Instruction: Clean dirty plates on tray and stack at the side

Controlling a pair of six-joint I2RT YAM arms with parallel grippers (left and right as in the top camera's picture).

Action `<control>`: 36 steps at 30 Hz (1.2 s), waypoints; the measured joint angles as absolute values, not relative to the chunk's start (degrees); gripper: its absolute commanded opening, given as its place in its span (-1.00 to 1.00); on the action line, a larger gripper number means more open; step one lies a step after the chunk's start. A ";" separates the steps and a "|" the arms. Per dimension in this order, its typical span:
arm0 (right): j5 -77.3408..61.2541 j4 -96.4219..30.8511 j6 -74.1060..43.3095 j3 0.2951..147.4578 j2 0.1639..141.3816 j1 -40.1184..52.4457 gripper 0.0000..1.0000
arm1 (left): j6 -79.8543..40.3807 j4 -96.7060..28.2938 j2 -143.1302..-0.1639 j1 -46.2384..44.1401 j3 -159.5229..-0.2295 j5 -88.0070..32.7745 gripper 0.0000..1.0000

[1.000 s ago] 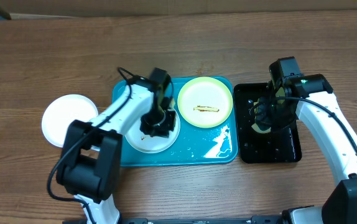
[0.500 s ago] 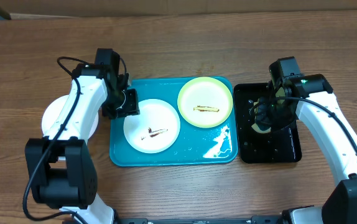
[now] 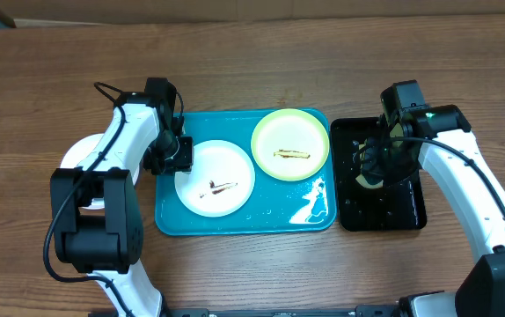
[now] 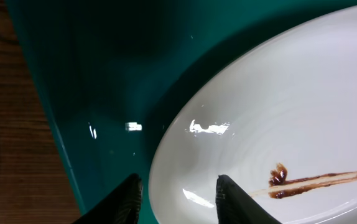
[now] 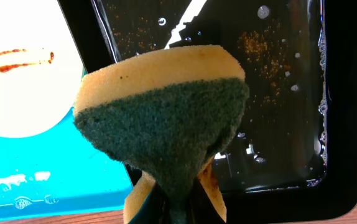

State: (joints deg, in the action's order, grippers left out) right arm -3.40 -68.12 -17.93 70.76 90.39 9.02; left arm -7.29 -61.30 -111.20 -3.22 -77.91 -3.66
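Note:
On the teal tray [image 3: 274, 218] lie two dirty plates: a white plate [image 3: 226, 167] with a brown smear [image 4: 309, 183] and a yellow-green plate [image 3: 289, 132] with its own smear. My left gripper [image 3: 173, 155] is open at the white plate's left rim. One fingertip [image 4: 132, 194] is over the tray [image 4: 104, 74], the other over the white plate [image 4: 278, 106]. A clean white plate [image 3: 76, 172] rests on the table to the left, partly hidden by the left arm. My right gripper [image 5: 178, 208] is shut on a yellow-and-green sponge [image 5: 166, 118] above the black tray [image 5: 278, 93].
The black tray [image 3: 402, 211] stands right of the teal tray and holds water drops and brown specks. Wet patches glisten on the teal tray's front right part. Bare wooden table surrounds both trays.
My left gripper has moved left, from above the white plate's middle to its left rim, and has opened. The right arm and sponge have not moved.

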 measured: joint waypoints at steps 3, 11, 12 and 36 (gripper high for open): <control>-3.40 -68.14 -17.96 70.76 90.39 9.02 -0.92 | -7.29 -61.06 -111.31 -3.22 -77.80 -3.51 -0.23; -3.40 -68.18 -17.93 70.76 90.39 9.04 -0.92 | -7.29 -60.42 -111.37 -3.22 -76.77 -3.14 -0.26; -3.40 -68.23 -17.93 70.76 90.39 9.04 -0.92 | -7.31 -60.01 -111.37 -3.22 -76.42 -3.11 -0.33; -14.26 -64.47 -16.14 70.74 90.41 9.45 -0.92 | -8.88 -61.73 -111.46 -3.11 -72.64 -7.92 -0.92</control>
